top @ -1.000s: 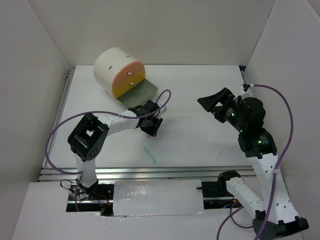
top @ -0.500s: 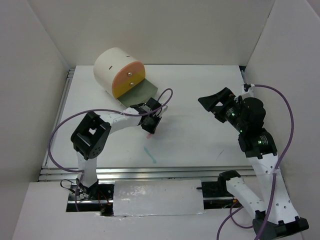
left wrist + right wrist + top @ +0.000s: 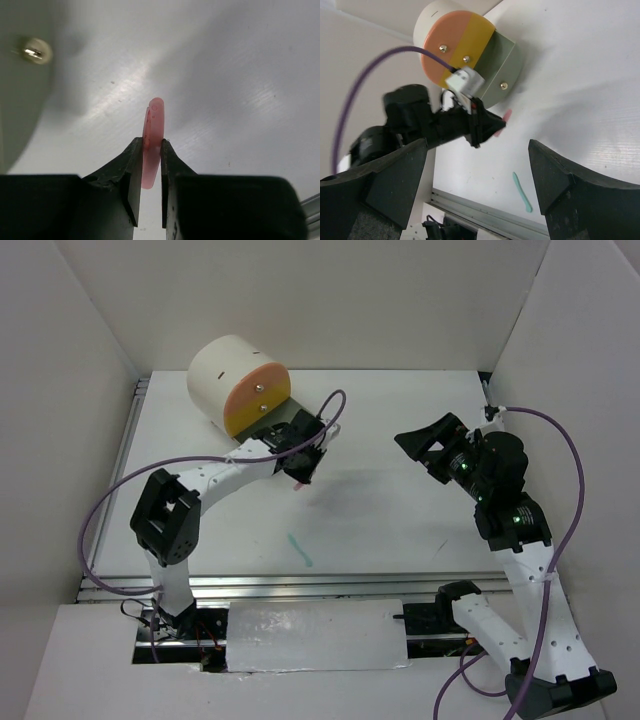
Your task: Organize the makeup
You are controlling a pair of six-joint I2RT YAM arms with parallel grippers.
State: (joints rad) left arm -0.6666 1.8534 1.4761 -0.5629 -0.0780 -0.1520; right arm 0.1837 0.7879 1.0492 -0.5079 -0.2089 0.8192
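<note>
Nearest the arm bases, a teal stick (image 3: pixel 301 550) lies flat on the white table (image 3: pixel 400 530), alone and well apart from both grippers. Farther in, the left gripper (image 3: pixel 300 474) reaches out low toward the box, its 2 jaws clamped on a pink stick (image 3: pixel 152 142). The stick sits upright between the black pads, with its rounded end poking out past the tips. From the right wrist view it shows as a small pink tab at the gripper's nose, just beside the box's grey-green lower front. To the right, the right gripper (image 3: pixel 426 450) hovers above the table with its jaws spread wide and nothing between them. Farthest back stands the cream box (image 3: pixel 225 375), its orange-and-yellow face turned toward the arms.
</note>
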